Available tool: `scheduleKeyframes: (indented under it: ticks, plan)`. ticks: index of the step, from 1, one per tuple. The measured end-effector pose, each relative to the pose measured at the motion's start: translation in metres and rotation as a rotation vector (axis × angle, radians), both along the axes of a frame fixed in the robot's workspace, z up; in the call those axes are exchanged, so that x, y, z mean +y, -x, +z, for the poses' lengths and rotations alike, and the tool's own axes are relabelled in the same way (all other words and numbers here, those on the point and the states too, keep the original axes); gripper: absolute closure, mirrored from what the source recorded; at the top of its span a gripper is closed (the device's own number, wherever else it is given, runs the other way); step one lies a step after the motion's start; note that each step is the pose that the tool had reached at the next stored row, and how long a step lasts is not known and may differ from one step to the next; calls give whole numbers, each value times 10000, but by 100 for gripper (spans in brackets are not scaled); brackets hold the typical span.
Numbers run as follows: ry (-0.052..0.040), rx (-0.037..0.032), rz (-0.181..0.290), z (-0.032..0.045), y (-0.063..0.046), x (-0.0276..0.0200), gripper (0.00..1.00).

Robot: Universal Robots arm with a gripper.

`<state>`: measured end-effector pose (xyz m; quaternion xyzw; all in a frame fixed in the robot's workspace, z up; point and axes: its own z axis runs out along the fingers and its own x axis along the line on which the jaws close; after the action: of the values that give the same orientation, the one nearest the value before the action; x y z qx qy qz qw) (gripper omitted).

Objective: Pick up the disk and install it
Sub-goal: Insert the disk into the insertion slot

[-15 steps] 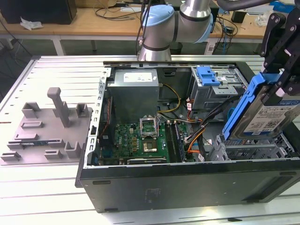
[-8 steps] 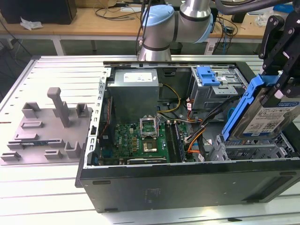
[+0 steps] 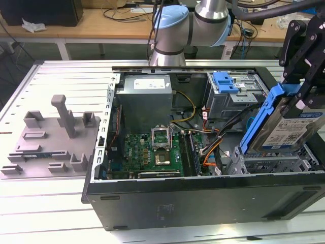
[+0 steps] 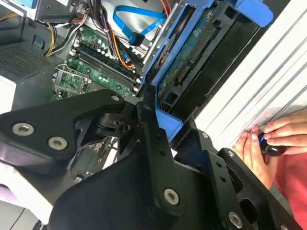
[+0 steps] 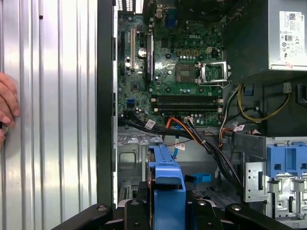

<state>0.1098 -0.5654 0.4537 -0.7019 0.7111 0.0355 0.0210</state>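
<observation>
Tilted disk (image 3: 284, 124), white-and-blue label (image 3: 299, 129), in tool (image 3: 299, 101) above case (image 3: 203, 195)

The case (image 3: 203, 203) is laid open on the counter (image 3: 45, 213), so room from above is left free over the board (image 3: 152, 147). The disk (image 3: 287, 127), clamped in the tool (image 3: 299, 95), is held tilted over the bay (image 3: 274, 163) at the exterior view's right, close to the case wall. Beside the bay the way is crowded by cables (image 3: 216, 147), and beyond it by a cage (image 3: 228, 94) with a blue latch. The far corner is blocked by the power supply (image 3: 144, 99). In both wrist views a hand (image 5: 6, 108) is rested on the counter just outside the case. A grey fixture (image 3: 56, 134) is set right beside the case at the exterior view's left.
</observation>
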Motion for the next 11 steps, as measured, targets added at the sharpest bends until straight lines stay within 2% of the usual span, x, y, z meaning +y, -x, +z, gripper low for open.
scheduleKeyframes:
  ticks: [11]
  plan:
    - [1,-9,-10,-65,1,-4,64]
